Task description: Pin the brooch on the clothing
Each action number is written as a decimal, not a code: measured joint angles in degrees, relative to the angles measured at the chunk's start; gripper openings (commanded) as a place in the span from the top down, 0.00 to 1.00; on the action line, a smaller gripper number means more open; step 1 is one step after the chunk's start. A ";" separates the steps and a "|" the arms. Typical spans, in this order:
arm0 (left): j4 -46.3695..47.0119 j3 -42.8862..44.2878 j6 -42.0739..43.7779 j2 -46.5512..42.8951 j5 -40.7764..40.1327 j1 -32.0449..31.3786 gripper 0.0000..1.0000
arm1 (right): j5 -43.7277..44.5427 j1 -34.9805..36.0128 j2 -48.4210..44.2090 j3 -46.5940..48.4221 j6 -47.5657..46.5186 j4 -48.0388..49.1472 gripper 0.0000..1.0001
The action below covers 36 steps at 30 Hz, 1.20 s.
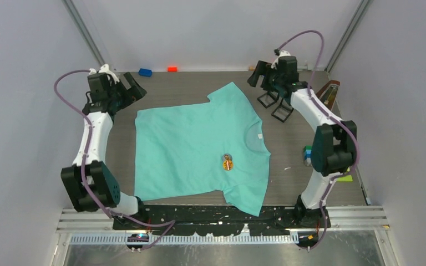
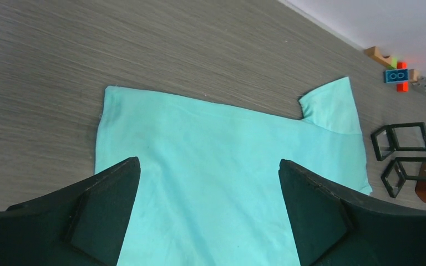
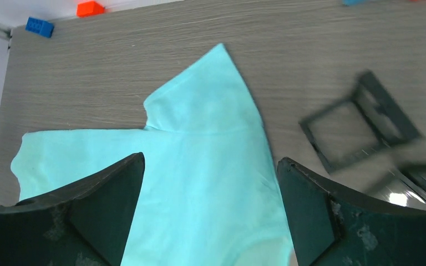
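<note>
Clothing (image 1: 194, 144): one turquoise T-shirt, spread flat mid-surface (image 1: 188, 83), neck toward 3 o'clock. Two arms, each tool spread wide and holding nothing: left end effector (image 2: 208, 166) at 10 o'clock of the shirt, right end effector (image 3: 208, 163) at 1 o'clock. Two black open frames (image 1: 282, 111) just below the right one. One blue block (image 1: 145, 72) and one orange block (image 1: 172, 68) at the 12 o'clock edge. One brooch (image 1: 228, 162) on the chest near the collar; seen only from the top view, in neither wrist view.

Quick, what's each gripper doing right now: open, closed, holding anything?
Left gripper: open, holding nothing.
Right gripper: open, holding nothing.
</note>
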 measured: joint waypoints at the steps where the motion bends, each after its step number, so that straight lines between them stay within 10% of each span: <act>1: -1.20 -0.26 0.39 -2.38 -0.35 0.00 0.00 | 1.05 -0.83 -3.54 -2.32 0.17 -1.05 0.04; 23: -19.45 -9.57 12.70 -42.51 -8.15 -3.02 0.00 | 31.17 -2.25 -71.28 -37.35 -4.44 -13.20 0.00; 36: -18.38 -16.55 13.55 -43.50 -9.60 -3.37 0.00 | 33.07 -2.25 -74.71 -40.81 -4.39 -12.79 0.00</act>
